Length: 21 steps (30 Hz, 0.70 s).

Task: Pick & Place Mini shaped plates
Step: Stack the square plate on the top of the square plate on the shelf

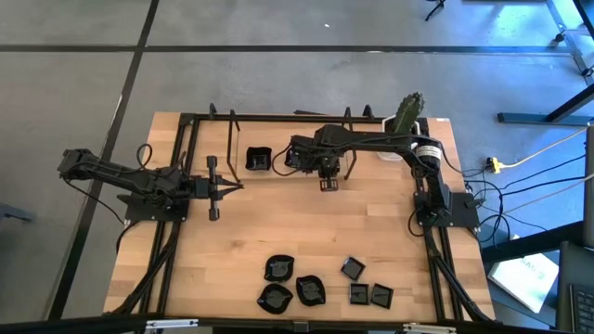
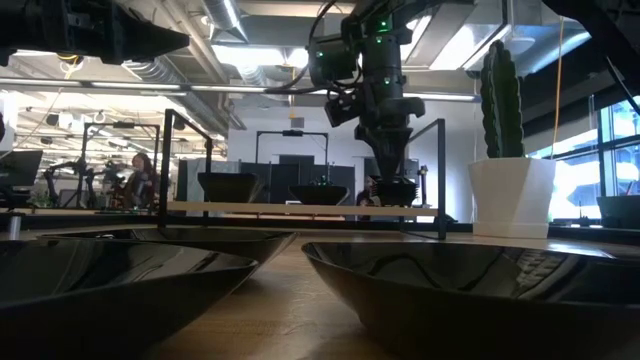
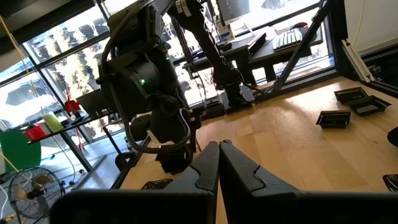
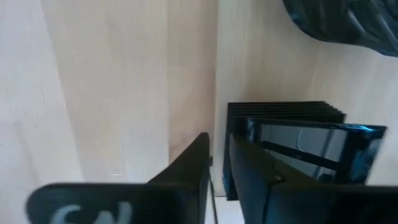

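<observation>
Six mini shaped plates (image 1: 316, 283) lay grouped at the table's (image 1: 278, 227) near edge, none bearing readable writing. The right gripper (image 1: 329, 182) hung over mid-table with its fingers part open at the rim of a square black plate (image 4: 298, 149). Another plate (image 1: 258, 159) sat farther back. The left gripper (image 1: 215, 188) waited closed. A white pot (image 2: 511, 197) held a green cactus (image 2: 501, 85).

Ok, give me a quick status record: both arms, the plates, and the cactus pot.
left gripper: jaws shut, empty, over the left half of the table
right gripper: over the far middle, at the rim of a square plate
front plates: three wavy plates, three square plates
far plate: left of the right gripper
cactus pot: far right corner
</observation>
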Each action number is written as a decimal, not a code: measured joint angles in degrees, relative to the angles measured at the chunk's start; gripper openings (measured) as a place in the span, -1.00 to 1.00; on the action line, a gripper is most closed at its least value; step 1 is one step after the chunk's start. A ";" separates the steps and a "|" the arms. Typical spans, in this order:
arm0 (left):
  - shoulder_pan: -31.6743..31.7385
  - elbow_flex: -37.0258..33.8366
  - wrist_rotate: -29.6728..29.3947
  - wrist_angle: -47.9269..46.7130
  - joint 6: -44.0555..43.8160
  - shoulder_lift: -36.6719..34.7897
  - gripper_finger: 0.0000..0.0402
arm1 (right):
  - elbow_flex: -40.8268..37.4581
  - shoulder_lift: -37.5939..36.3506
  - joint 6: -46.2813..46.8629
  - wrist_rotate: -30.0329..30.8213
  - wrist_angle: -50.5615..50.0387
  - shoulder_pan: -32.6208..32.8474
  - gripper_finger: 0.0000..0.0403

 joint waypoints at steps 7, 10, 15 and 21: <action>0.01 -0.01 0.00 0.02 0.00 -0.02 -0.98 | 0.00 0.02 0.67 3.19 0.51 -0.17 -0.60; 0.02 0.00 0.00 0.02 0.00 -0.02 -0.98 | 0.00 0.02 0.66 3.20 0.76 -0.17 -0.64; 0.02 0.00 0.00 0.01 0.00 0.00 -0.96 | 0.00 0.02 0.48 3.06 1.12 -0.15 -0.72; 0.00 -0.01 0.00 0.01 0.00 0.00 -0.98 | -0.99 0.02 0.65 2.64 1.26 -0.15 -0.73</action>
